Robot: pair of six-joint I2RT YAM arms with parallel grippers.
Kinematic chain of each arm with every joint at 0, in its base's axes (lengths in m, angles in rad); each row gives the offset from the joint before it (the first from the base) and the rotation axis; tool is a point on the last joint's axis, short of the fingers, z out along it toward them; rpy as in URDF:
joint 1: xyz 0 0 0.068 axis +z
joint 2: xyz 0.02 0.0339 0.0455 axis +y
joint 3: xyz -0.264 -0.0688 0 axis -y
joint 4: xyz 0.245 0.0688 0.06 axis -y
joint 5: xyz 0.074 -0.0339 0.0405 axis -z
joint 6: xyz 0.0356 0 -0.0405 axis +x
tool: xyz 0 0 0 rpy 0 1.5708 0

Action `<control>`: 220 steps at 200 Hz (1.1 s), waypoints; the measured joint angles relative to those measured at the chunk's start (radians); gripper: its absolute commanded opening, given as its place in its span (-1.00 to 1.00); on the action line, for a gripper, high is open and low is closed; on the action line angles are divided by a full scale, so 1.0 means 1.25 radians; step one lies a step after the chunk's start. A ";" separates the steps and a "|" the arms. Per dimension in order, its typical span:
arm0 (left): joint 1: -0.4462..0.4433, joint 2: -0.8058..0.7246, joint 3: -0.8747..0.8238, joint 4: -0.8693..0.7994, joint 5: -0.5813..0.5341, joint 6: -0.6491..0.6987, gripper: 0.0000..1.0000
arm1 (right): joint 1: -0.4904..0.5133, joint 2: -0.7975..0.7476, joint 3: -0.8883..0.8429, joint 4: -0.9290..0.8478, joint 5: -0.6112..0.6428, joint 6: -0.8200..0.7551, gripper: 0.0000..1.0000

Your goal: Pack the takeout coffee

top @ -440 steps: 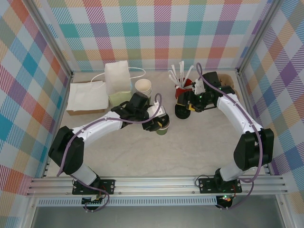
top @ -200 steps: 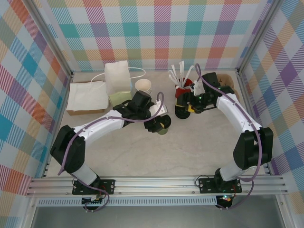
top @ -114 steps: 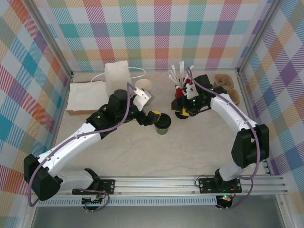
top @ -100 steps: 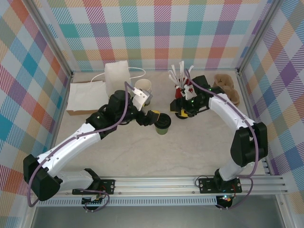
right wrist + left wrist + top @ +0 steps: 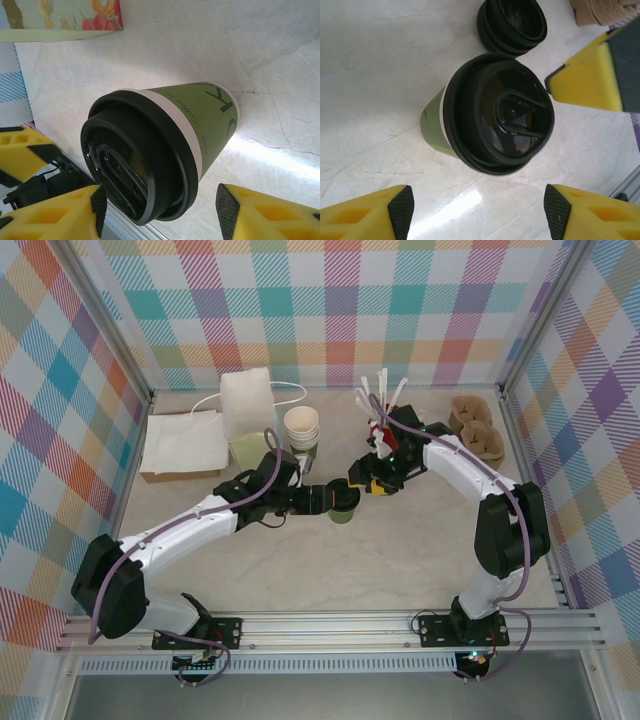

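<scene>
"So, where is the coffee?"

"Upright on the pale marbled table [image 5: 420,560]: a small olive-green paper cup with a black round plastic lid [image 5: 343,502], standing between my two grippers."

"Are you holding it?"

"No. My left gripper [image 5: 478,212] has its yellow fingers spread wide, clear of the cup. My right gripper [image 5: 162,207] is spread too, its fingers beside the lid, clasping nothing."

"Any writing?"

"A large dark K on the green side. I cannot read the small print beside it. A stack of black round lids [image 5: 512,25] sits near the cup."
</scene>
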 measured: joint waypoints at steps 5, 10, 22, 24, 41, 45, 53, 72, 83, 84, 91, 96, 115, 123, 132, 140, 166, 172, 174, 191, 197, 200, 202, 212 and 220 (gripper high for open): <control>0.000 0.009 0.000 0.007 0.000 -0.008 0.42 | 0.000 0.001 0.002 0.000 0.000 0.000 0.20; 0.000 0.017 0.000 0.013 0.000 -0.017 0.42 | 0.000 0.002 0.003 0.000 0.000 0.000 0.19; 0.000 0.038 0.000 0.021 0.000 -0.032 0.42 | 0.000 0.004 0.006 0.000 0.000 0.000 0.18; 0.000 0.041 0.000 0.022 0.000 -0.035 0.41 | 0.000 0.004 0.007 0.000 0.000 0.000 0.18; 0.000 0.063 0.000 0.035 -0.001 -0.049 0.38 | 0.000 0.008 0.008 0.000 0.000 0.000 0.17; 0.000 0.067 0.000 0.036 -0.001 -0.053 0.37 | 0.000 0.009 0.008 -0.001 0.000 0.000 0.17; 0.000 0.074 0.001 0.038 -0.002 -0.059 0.37 | 0.000 0.012 0.008 -0.003 -0.001 0.000 0.16; 0.000 0.089 0.003 0.046 -0.002 -0.067 0.35 | 0.000 0.013 0.008 -0.006 -0.001 0.000 0.15; -0.001 0.093 0.005 0.052 -0.002 -0.068 0.34 | 0.000 0.013 0.008 -0.008 -0.001 0.000 0.14; -0.001 0.094 0.006 0.052 -0.002 -0.069 0.33 | 0.000 0.013 0.008 -0.008 -0.001 0.000 0.13; -0.001 0.096 0.007 0.053 -0.002 -0.071 0.33 | 0.000 0.013 0.008 -0.009 -0.001 0.000 0.12; -0.001 0.098 0.007 0.054 -0.002 -0.071 0.33 | 0.000 0.015 0.008 -0.009 -0.001 0.000 0.10; -0.001 0.100 0.008 0.057 -0.002 -0.071 0.32 | 0.001 0.023 0.009 -0.012 0.000 0.000 0.07; -0.001 0.101 0.008 0.058 -0.002 -0.071 0.32 | 0.002 0.029 0.009 -0.012 0.000 0.000 0.05; -0.001 0.101 0.008 0.058 -0.002 -0.071 0.32 | 0.004 0.034 0.009 -0.013 0.001 0.000 0.03; -0.001 0.101 0.008 0.058 -0.002 -0.071 0.32 | 0.005 0.038 0.009 -0.013 0.003 0.000 0.00; -0.001 0.102 0.008 0.058 -0.002 -0.070 0.32 | 0.005 0.039 0.012 -0.015 0.002 0.000 -0.09; -0.001 0.102 0.008 0.058 -0.003 -0.070 0.32 | 0.005 0.040 0.013 -0.016 0.002 0.000 -0.10; -0.001 0.102 0.008 0.058 -0.003 -0.070 0.32 | 0.005 0.040 0.014 -0.016 0.002 0.000 -0.11; -0.001 0.103 0.008 0.058 -0.003 -0.070 0.32 | 0.005 0.042 0.017 -0.018 0.002 0.000 -0.16; -0.001 0.103 0.008 0.058 -0.003 -0.070 0.32 | 0.005 0.043 0.018 -0.018 0.001 0.000 -0.18; -0.001 0.103 0.008 0.058 -0.003 -0.070 0.32 | 0.005 0.044 0.018 -0.018 0.001 0.000 -0.19; -0.001 0.103 0.008 0.058 -0.003 -0.070 0.32 | 0.005 0.045 0.018 -0.018 0.000 0.000 -0.19; -0.001 0.103 0.008 0.058 -0.003 -0.070 0.32 | 0.005 0.046 0.019 -0.019 -0.002 0.000 -0.21; -0.001 0.103 0.008 0.058 -0.003 -0.070 0.32 | 0.005 0.048 0.021 -0.021 -0.004 0.000 -0.22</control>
